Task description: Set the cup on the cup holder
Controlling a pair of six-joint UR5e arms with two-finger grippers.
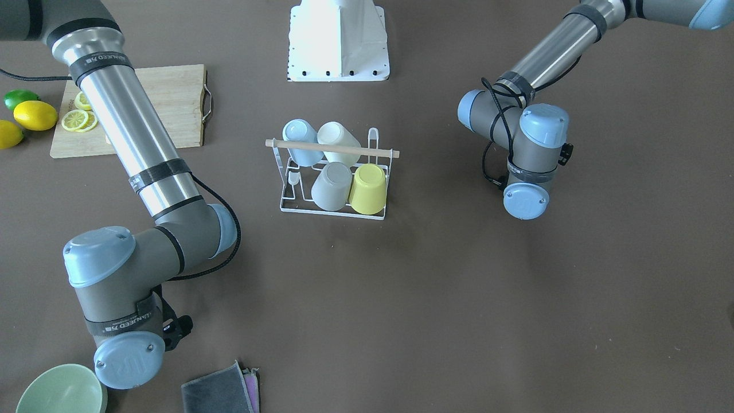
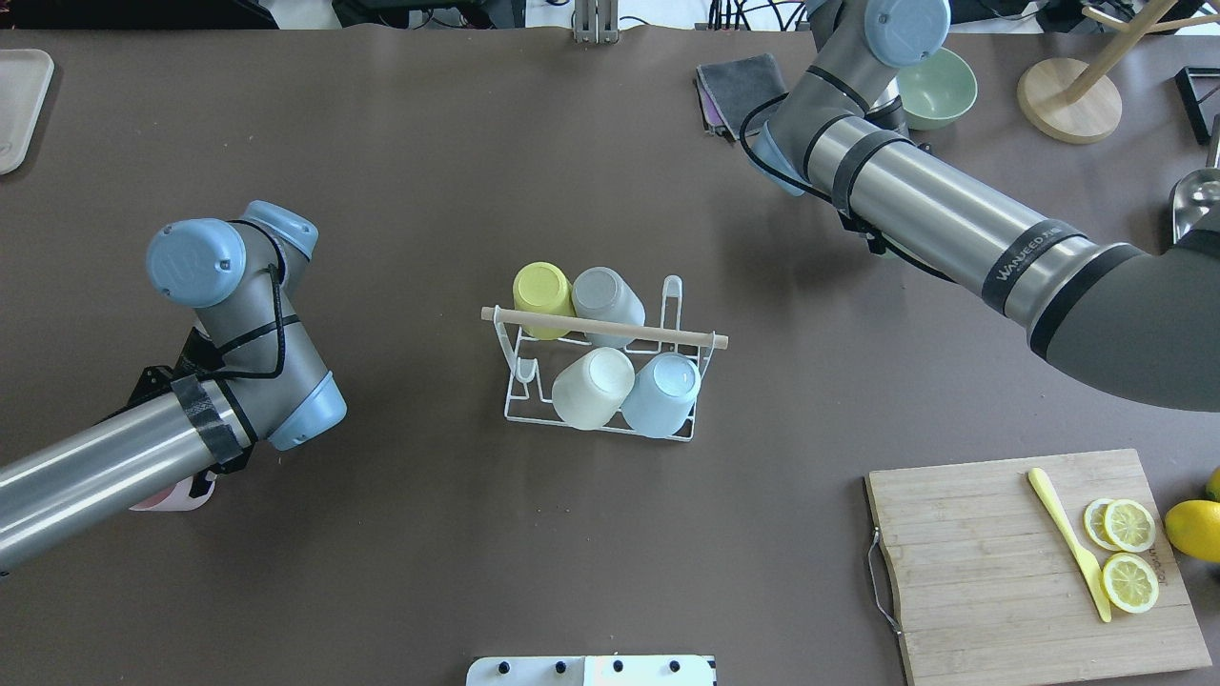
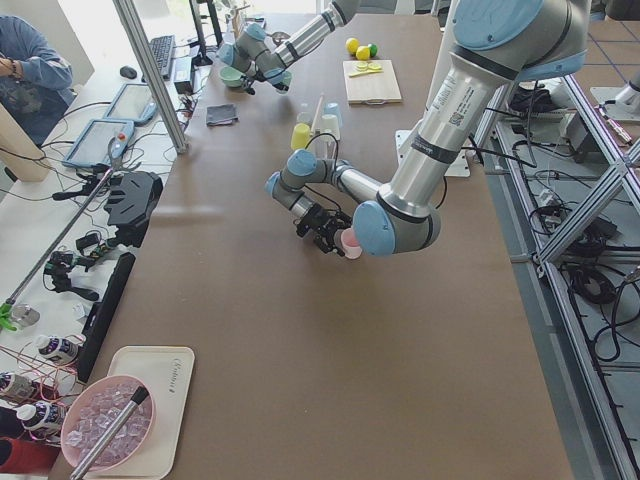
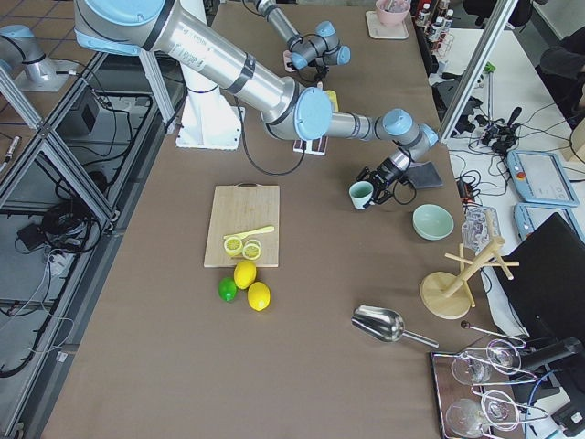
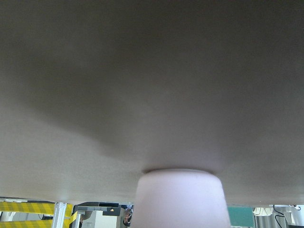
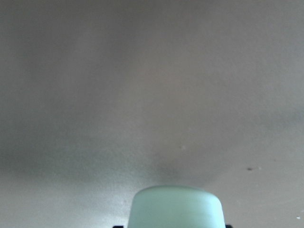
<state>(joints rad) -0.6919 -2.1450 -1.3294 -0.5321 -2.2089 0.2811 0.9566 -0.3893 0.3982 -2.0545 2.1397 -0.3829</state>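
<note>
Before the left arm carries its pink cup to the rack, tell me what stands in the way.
Nothing visible does. Bare table lies between the pink cup in the left hand and the rack. Its free prongs are at opposite ends; only the rod runs along the top.

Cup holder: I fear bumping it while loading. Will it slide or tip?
The cup holder is thin wire, so probably light and apt to slide on the smooth table. Its wide base and four loaded cups likely resist tipping.
</note>
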